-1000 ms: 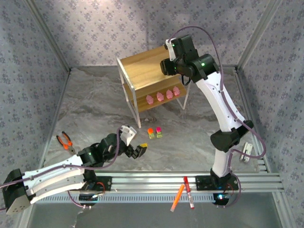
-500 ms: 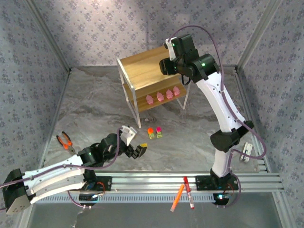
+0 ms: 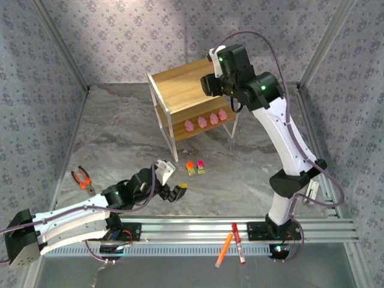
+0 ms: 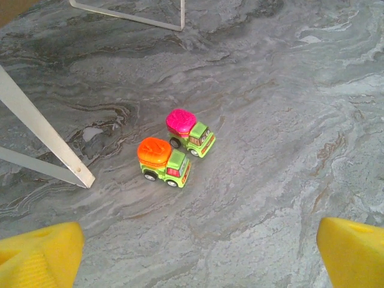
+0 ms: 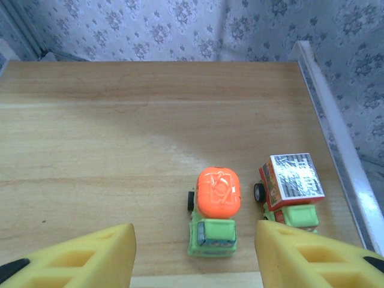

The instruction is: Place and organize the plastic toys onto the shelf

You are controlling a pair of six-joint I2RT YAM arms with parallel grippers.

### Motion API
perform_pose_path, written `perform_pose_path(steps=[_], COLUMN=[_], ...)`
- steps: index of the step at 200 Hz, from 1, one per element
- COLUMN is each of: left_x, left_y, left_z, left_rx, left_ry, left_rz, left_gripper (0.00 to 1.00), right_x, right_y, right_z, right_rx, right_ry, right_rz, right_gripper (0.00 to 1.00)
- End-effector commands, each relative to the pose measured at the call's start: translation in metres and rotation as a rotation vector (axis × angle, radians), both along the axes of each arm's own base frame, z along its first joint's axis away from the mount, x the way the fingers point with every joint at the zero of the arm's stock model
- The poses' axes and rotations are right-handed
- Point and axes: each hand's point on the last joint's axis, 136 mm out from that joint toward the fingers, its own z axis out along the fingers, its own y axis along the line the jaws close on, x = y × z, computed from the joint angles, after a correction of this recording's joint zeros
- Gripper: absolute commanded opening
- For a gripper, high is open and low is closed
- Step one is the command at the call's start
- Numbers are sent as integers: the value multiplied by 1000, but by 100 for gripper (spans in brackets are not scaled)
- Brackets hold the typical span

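Right fingers point(image 5: 72, 258) apart around the orange-topped truck point(image 5: 215, 207) on the shelf point(image 5: 90, 150), not touching; left fingers point(image 4: 39, 255) apart, pink-topped truck point(image 4: 189, 131) on worktop point(image 4: 288, 120) at 12 o'clock.

The shelf point(image 5: 120, 138) is light wood, smooth and matt, with fine grain. The toy trucks point(image 5: 216, 198) are glossy plastic. The tabletop point(image 4: 270, 120) looks like grey marbled stone, slightly shiny.

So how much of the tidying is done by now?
Six of eight toys look placed: the four pink pigs line the lower board of the shelf, and two trucks sit on its top board. The right gripper hangs open astride one of them, gripping nothing. Left to do: the two table trucks, lying ahead of the open, empty left gripper.
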Motion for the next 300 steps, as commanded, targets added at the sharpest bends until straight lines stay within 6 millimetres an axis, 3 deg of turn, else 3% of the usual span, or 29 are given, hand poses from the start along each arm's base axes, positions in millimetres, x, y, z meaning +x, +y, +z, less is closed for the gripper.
perform_pose_path(steps=[1, 66, 103, 215, 244, 300], left_x=[0, -2, 4, 13, 14, 18], left_y=[-5, -11, -9, 9, 12, 17], left_z=[10, 6, 1, 9, 10, 10], left_rx=[-29, -17, 12, 4, 5, 14], left_ry=[-12, 9, 14, -36, -41, -52], left_rz=[-19, -45, -10, 82, 95, 125], left_gripper=[100, 99, 99, 99, 99, 99], right_x=[-17, -47, -72, -124, -134, -146], right_y=[-11, -3, 8, 13, 17, 21], right_z=[18, 14, 0, -93, -122, -158], right_rx=[-21, -31, -46, -32, -49, -14], right_ry=[-44, -79, -68, 87, 122, 185], right_rz=[-6, 6, 34, 37, 28, 18], right_gripper=[57, 56, 56, 55, 55, 54])
